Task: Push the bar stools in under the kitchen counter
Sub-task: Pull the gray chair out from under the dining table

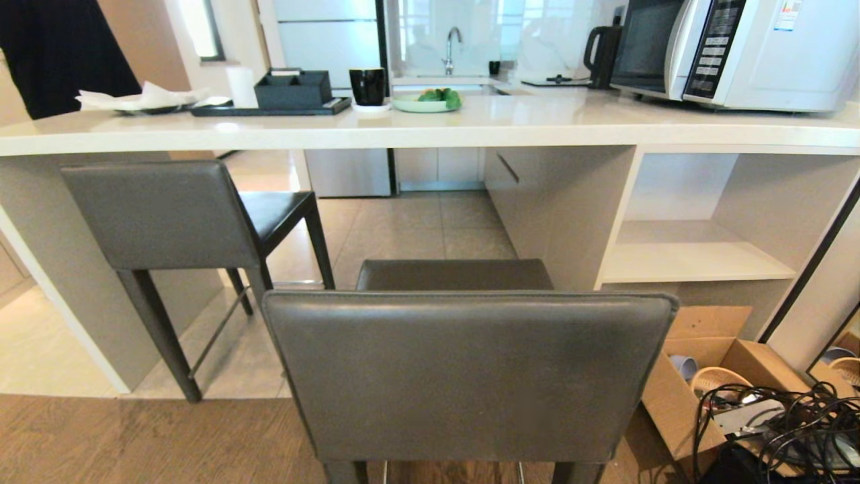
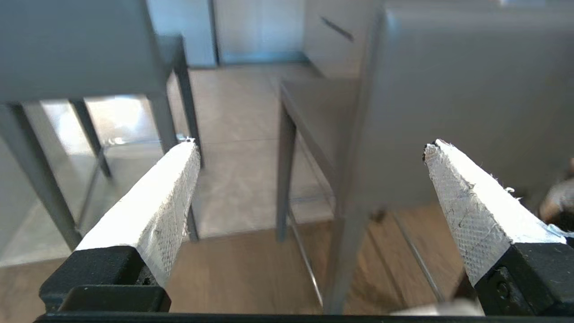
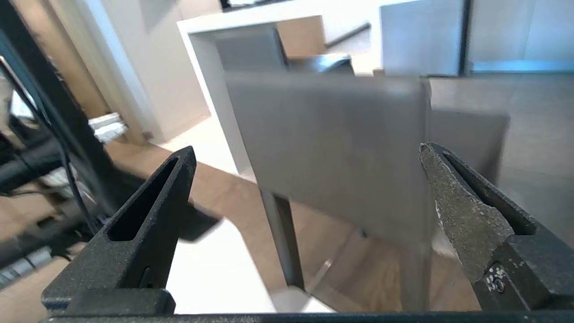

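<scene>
The kitchen counter (image 1: 430, 124) runs as a thick white slab across the whole upper part of the head view, with its slab end leg at the far left and white shelves (image 1: 692, 262) under it at the right. Under the slab, through the middle of the frame, tiled floor shows.

The near bar stool (image 1: 470, 373) fills the lower centre of the head view; its wide grey backrest faces the camera and a strip of its seat shows just above it, short of the counter edge. The far bar stool (image 1: 181, 215) stands at the left middle, turned at an angle, its backrest just below the counter's front edge and its seat under the slab.

A microwave (image 1: 739, 50) sits on the counter at the upper right. A cardboard box (image 1: 678, 396) and a tangle of black cables (image 1: 786, 430) lie at the lower right. A black tray (image 1: 269, 107), a black cup (image 1: 367, 85) and a green plate (image 1: 423, 103) stand on the counter at upper centre.

Neither arm shows in the head view. In the left wrist view the left gripper (image 2: 309, 148) has its white-padded fingers spread wide, holding nothing, with the near stool's backrest ahead between them. In the right wrist view the right gripper (image 3: 307, 150) also stands wide apart and empty, facing that backrest.
</scene>
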Motion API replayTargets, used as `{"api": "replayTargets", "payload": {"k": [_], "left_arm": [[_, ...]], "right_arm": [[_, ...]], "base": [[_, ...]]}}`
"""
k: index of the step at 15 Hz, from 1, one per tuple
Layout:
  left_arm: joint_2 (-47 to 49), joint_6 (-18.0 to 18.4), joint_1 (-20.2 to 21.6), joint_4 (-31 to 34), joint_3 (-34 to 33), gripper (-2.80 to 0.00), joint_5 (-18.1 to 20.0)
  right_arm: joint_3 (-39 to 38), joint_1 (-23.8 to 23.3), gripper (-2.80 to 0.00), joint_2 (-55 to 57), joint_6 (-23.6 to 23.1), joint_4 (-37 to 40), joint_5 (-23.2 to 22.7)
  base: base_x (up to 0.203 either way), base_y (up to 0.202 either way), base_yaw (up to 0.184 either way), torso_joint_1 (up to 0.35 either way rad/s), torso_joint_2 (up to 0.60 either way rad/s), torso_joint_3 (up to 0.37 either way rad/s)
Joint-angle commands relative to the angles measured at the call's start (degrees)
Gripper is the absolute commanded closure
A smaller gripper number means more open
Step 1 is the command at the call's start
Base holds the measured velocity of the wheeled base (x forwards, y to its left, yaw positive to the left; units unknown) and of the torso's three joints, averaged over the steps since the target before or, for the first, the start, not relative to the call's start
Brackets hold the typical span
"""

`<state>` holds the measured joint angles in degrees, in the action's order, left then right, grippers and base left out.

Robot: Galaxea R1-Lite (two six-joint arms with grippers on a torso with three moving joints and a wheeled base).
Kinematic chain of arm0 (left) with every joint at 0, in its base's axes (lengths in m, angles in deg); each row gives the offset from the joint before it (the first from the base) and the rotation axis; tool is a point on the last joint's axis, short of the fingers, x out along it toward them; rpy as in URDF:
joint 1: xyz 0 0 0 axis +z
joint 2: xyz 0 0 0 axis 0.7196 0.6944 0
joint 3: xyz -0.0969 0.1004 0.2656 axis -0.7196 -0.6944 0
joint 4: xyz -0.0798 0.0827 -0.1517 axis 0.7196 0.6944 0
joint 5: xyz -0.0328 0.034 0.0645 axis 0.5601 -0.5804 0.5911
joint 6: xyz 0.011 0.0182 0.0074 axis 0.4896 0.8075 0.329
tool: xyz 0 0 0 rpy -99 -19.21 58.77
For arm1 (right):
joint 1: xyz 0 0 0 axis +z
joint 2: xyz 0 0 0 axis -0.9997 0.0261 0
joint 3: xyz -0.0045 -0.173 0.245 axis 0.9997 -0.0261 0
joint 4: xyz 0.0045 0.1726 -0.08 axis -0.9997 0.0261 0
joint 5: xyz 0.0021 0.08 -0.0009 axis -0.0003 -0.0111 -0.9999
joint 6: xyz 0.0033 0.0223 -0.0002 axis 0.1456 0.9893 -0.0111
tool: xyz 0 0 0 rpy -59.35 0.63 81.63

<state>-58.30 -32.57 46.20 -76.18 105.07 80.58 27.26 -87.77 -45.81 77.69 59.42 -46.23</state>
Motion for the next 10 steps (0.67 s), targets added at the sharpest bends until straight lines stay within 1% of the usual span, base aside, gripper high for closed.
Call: {"api": "replayTargets", "payload": {"k": [1,2,3,4,5,6,7,8,9,10], "left_arm": [[-3.9,1.1,0.0,2.3,-2.1,-2.80,0.0],[-3.9,1.6,0.0,2.3,-3.3,-2.80,-0.6],[-3.9,3.9,0.0,2.2,-4.9,-2.80,-2.3],[-3.9,6.0,0.0,2.1,-6.7,-2.80,-4.8],[-3.9,7.5,0.0,2.1,-8.9,-2.80,-7.5],[-3.9,7.7,0.0,2.0,-10.5,-2.80,-9.8],[-3.9,7.7,0.0,1.9,-11.9,-2.80,-11.3],[-3.9,7.7,0.0,-0.2,-13.5,-2.80,-12.1],[-3.9,7.7,0.0,-4.4,-15.8,-2.80,-12.4],[-4.0,7.5,0.0,-7.3,-16.7,-2.80,-12.6]], "right_arm": [[-2.2,-0.2,-2.80,-8.9,-3.9,6.5,3.9],[-3.7,-0.3,-2.80,-9.2,-7.5,8.4,11.0],[-6.9,-0.3,-2.80,-9.1,-12.1,9.4,16.5],[-9.8,-0.4,-2.80,-9.1,-16.4,9.6,21.4],[-12.7,-0.4,-2.80,-9.0,-18.6,8.7,26.3],[-15.7,-0.4,-2.80,-9.0,-19.2,6.4,28.3],[-18.7,-0.4,-2.80,-9.0,-19.4,3.4,29.2],[-23.1,-0.4,-2.80,-9.0,-19.6,-1.0,30.5],[-28.6,-0.4,-2.80,-9.0,-20.7,-6.7,32.0],[-32.4,-0.4,-2.80,-9.0,-21.4,-11.4,33.4]], "base": [[0.000,0.000,0.000,0.000,0.00,0.000],[0.000,0.000,0.000,0.000,0.00,0.000],[0.000,0.000,0.000,0.000,0.00,0.000],[0.000,0.000,0.000,0.000,0.00,0.000],[0.000,0.000,0.000,0.000,0.00,0.000],[0.000,0.000,0.000,0.000,0.00,0.000],[0.000,0.000,0.000,0.000,0.00,0.000],[0.000,0.000,0.000,0.000,0.00,0.000],[0.000,0.000,0.000,0.000,0.00,0.000],[0.000,0.000,0.000,0.000,0.00,0.000]]}}
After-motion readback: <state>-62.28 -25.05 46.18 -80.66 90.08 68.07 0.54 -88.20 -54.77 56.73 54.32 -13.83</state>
